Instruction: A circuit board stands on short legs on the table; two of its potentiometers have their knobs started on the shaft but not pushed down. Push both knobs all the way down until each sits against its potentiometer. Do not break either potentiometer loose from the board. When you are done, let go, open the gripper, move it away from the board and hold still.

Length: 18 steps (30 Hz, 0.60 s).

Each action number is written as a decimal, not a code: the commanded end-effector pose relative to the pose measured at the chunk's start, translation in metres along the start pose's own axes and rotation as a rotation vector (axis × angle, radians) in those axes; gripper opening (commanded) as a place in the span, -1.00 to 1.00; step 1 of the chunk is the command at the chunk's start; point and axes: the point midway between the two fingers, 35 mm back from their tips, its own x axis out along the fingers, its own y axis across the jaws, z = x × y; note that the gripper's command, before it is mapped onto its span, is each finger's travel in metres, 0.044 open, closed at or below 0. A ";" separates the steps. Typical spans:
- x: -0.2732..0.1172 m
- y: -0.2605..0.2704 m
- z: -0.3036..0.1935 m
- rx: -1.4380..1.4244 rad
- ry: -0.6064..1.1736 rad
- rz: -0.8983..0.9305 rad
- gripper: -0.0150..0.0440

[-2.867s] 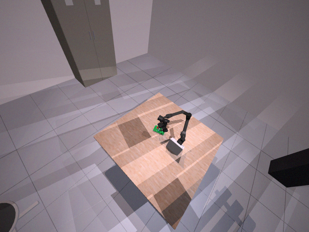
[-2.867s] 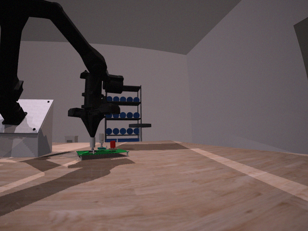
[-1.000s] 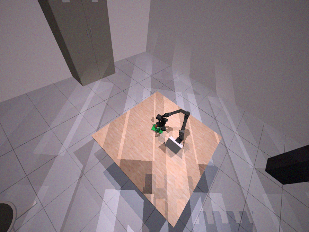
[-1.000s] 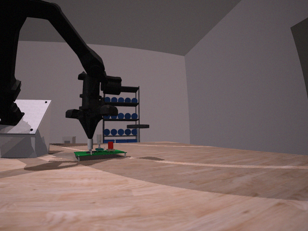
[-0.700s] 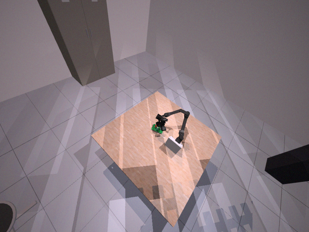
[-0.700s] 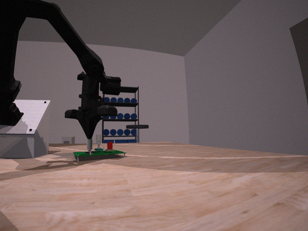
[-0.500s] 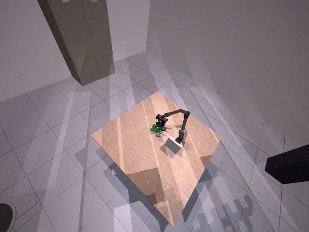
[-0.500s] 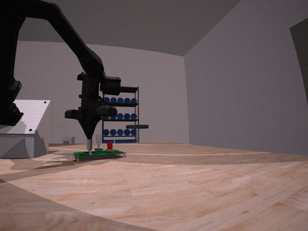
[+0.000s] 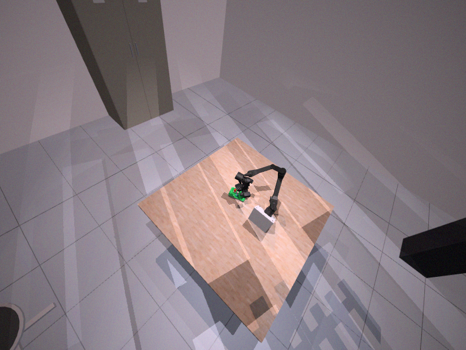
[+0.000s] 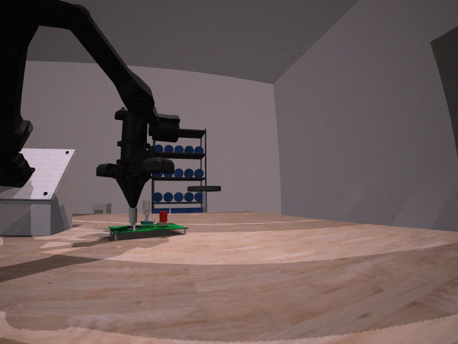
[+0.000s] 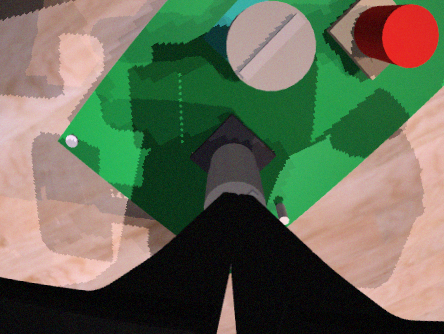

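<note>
The green circuit board (image 9: 232,194) (image 10: 173,225) (image 11: 120,170) stands on short legs. My gripper (image 10: 133,206) (image 11: 235,208) is shut, pointing down, with its tips at the top of a grey knob (image 10: 132,215) (image 11: 234,172). That knob stands over a dark square potentiometer (image 11: 232,128), close to the board; the frames do not clearly show whether it touches the potentiometer. A pale slotted knob (image 10: 146,205) (image 11: 292,60) stands raised above a teal potentiometer (image 10: 146,223) (image 11: 220,27), with a stretch of thin shaft showing between them. The fingertips hide the grey knob's top.
A red cylinder (image 10: 163,216) (image 11: 410,36) on a beige base (image 11: 345,27) stands on the board beside the pale knob. A small post (image 11: 284,220) rises near the gripper tips. A slanted metal box (image 9: 261,220) (image 10: 37,173) stands by the arm's base on the wooden table (image 9: 199,225).
</note>
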 end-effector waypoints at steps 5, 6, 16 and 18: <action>0.007 -0.001 -0.001 0.016 0.009 0.009 -0.49; 0.007 -0.001 -0.001 0.016 0.009 0.009 -0.49; 0.006 -0.001 -0.001 0.016 0.008 0.009 -0.49; 0.003 -0.001 -0.001 0.016 0.008 0.009 -0.49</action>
